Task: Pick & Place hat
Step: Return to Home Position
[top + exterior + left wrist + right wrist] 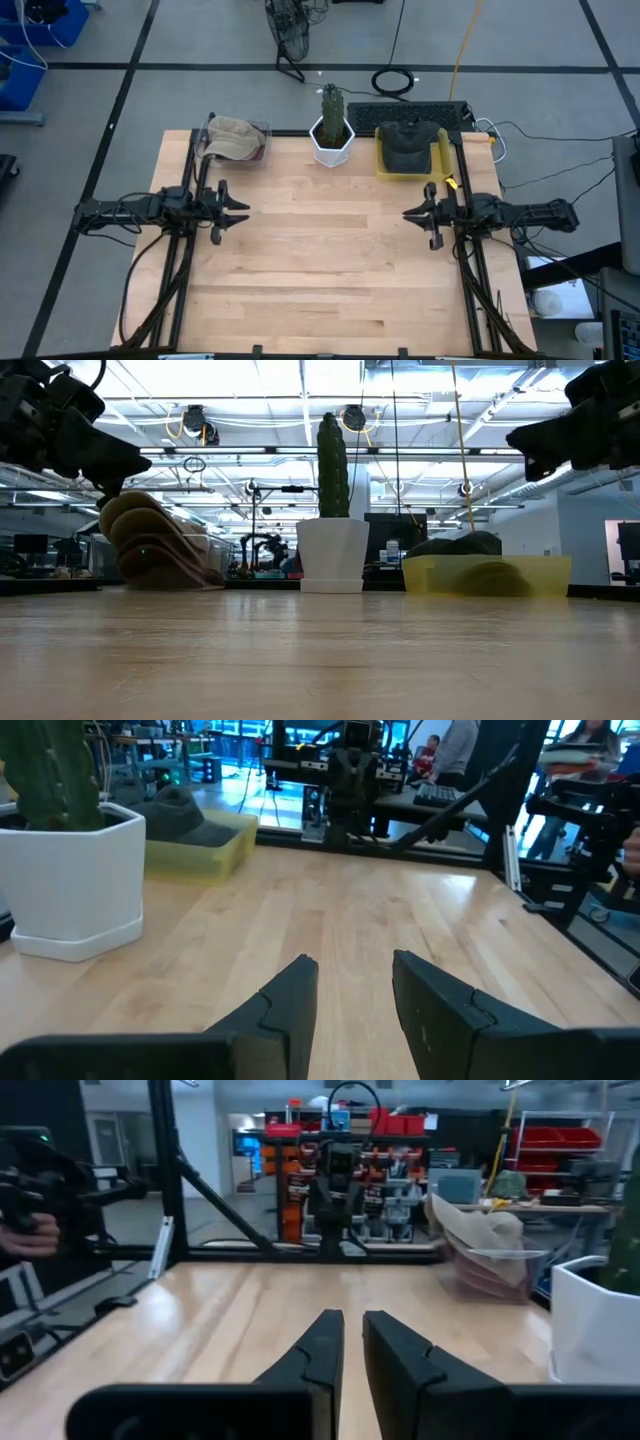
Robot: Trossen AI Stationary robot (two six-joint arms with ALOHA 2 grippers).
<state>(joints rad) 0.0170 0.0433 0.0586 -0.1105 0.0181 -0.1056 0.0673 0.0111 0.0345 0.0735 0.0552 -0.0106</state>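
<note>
Brown cap (pixel 232 138) lies in the transparent bin (pixel 262 130), just left of the cactus pot (pixel 331 143). Dark cap (pixel 408 140) sits in the yellow bin (pixel 385 165), just right of the pot. Left gripper (pixel 246 213) is forward and left of the pot, fingers apart, empty. Right gripper (pixel 406 214) is forward and right of it, fingers nearly touching, holding nothing.

Table (pixel 330 260): clear bin (pixel 264 146), pot (pixel 332 153), yellow bin (pixel 381 152)
</note>
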